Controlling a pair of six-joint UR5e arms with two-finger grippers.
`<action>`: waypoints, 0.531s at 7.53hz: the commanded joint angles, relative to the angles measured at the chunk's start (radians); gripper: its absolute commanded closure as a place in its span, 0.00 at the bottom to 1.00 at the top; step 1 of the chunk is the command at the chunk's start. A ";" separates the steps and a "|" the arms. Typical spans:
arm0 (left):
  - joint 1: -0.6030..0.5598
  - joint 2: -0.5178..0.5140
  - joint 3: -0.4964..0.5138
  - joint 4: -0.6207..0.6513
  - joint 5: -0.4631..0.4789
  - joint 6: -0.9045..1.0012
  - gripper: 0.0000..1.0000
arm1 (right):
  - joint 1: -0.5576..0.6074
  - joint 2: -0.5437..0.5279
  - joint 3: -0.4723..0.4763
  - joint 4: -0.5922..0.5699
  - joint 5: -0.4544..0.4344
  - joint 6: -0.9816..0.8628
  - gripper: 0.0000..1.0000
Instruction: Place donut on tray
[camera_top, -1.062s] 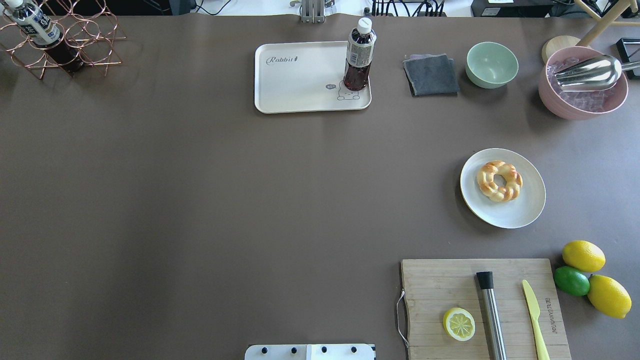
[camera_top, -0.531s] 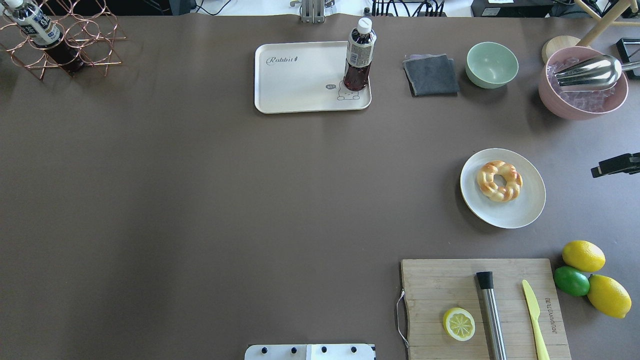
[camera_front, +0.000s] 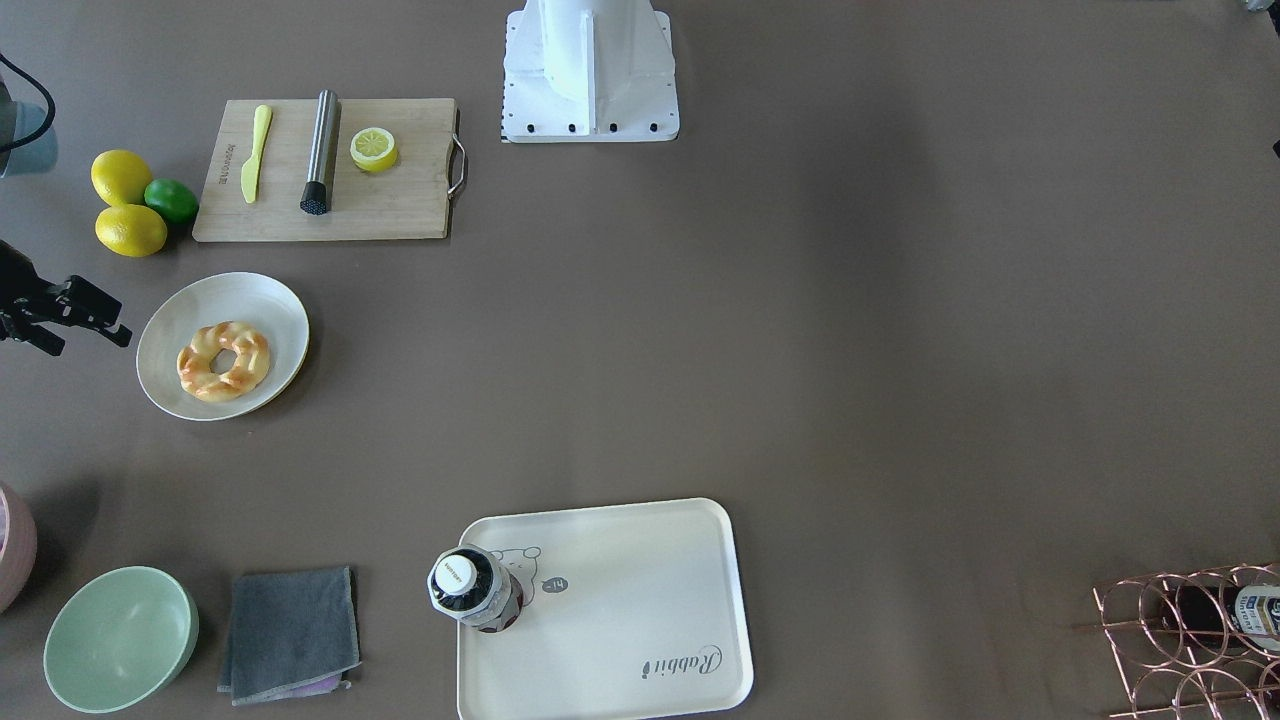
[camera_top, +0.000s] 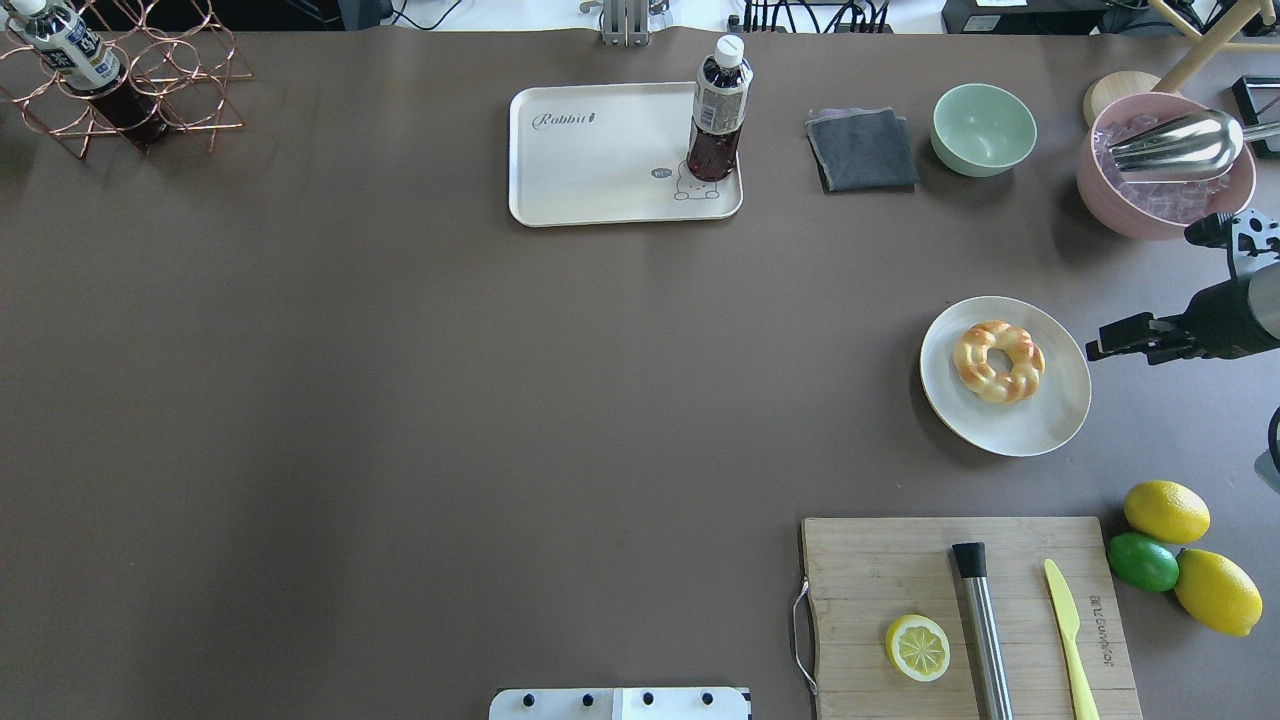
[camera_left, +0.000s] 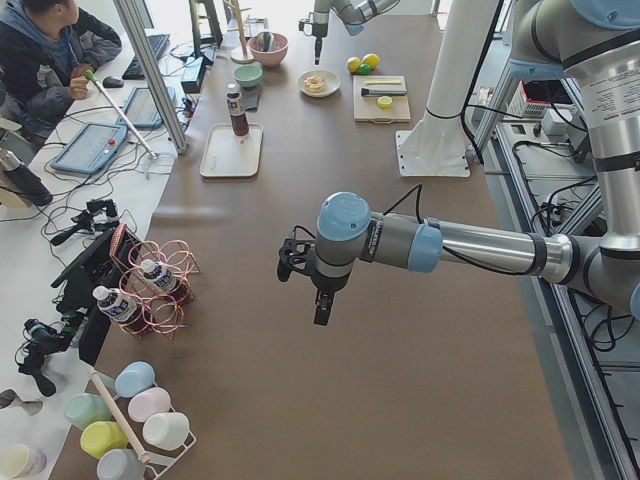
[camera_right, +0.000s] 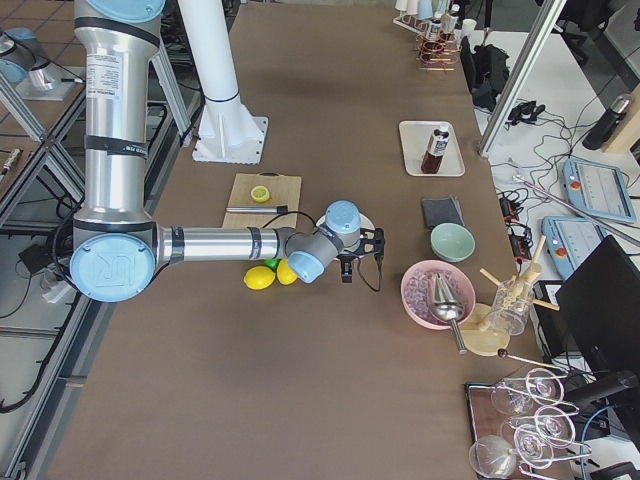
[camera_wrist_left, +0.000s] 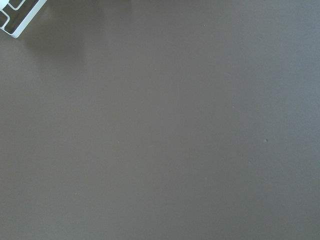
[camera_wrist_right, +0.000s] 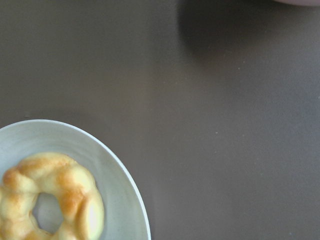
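The donut (camera_top: 998, 361), a golden braided ring, lies on a round white plate (camera_top: 1040, 425) at the right of the table; it also shows in the front view (camera_front: 224, 360) and the right wrist view (camera_wrist_right: 50, 195). The cream tray (camera_top: 600, 160) with "Rabbit" script sits at the far middle, with a dark drink bottle (camera_top: 718, 110) standing on its right corner. My right gripper (camera_top: 1100, 348) hovers just right of the plate, apart from the donut, and its fingers look open and empty. My left gripper (camera_left: 318, 305) shows only in the exterior left view, above bare table; it is empty, but I cannot tell whether it is open.
A grey cloth (camera_top: 862, 150), green bowl (camera_top: 984, 128) and pink bowl with a metal scoop (camera_top: 1165, 165) stand at the back right. A cutting board (camera_top: 970, 615) with a lemon half, muddler and knife sits near right, lemons and a lime (camera_top: 1143, 561) beside it. A copper rack (camera_top: 120, 80) stands far left.
My right gripper has come in from the right edge and moved left, up to the plate's right side. The donut, plate and tray have not moved.
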 joint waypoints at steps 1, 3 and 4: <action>0.000 0.008 0.001 -0.002 0.000 0.002 0.02 | -0.052 0.031 -0.007 0.010 -0.001 0.074 0.14; 0.000 0.009 0.002 -0.002 0.000 0.000 0.02 | -0.071 0.040 -0.024 0.012 -0.008 0.088 0.24; 0.000 0.009 0.002 -0.002 0.000 0.000 0.02 | -0.069 0.031 -0.028 0.015 -0.007 0.082 0.28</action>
